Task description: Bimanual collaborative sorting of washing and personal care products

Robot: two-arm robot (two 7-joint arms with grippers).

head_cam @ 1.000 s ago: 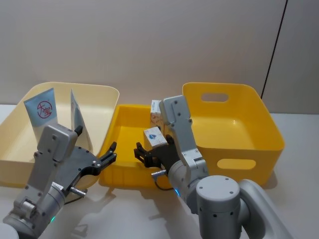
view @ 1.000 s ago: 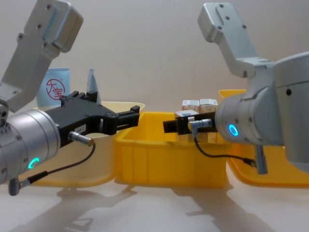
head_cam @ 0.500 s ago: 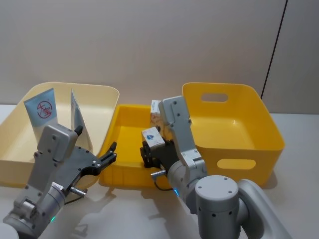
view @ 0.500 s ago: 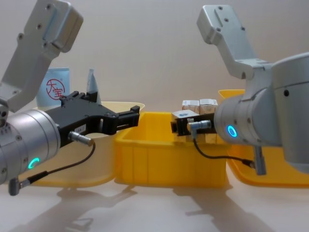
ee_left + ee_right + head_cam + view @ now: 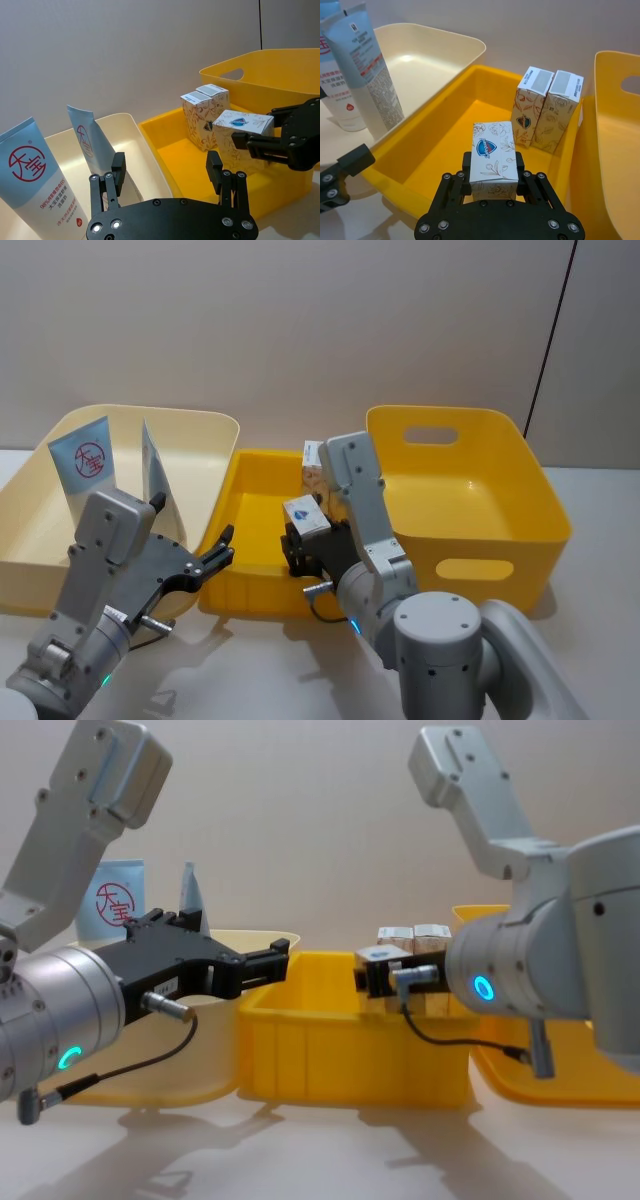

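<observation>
Printed carton (image 5: pixel 492 155) clamped in the right hand (image 5: pixel 493 174) over the middle yellow bin (image 5: pixel 435 135) at frame centre, two matching cartons (image 5: pixel 532 107) upright behind, left hand (image 5: pixel 228 546) spread wide, empty, lower left.

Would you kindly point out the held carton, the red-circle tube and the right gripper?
held carton (image 5: pixel 492 150), right wrist view, logo face.
red-circle tube (image 5: pixel 39 187), left wrist view, printed body.
right gripper (image 5: pixel 493 165), right wrist view, midway between its jaws.

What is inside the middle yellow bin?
The middle yellow bin holds two upright cartons at its far end; the right gripper is shut on a third carton. The floor under that carton is covered.
</observation>
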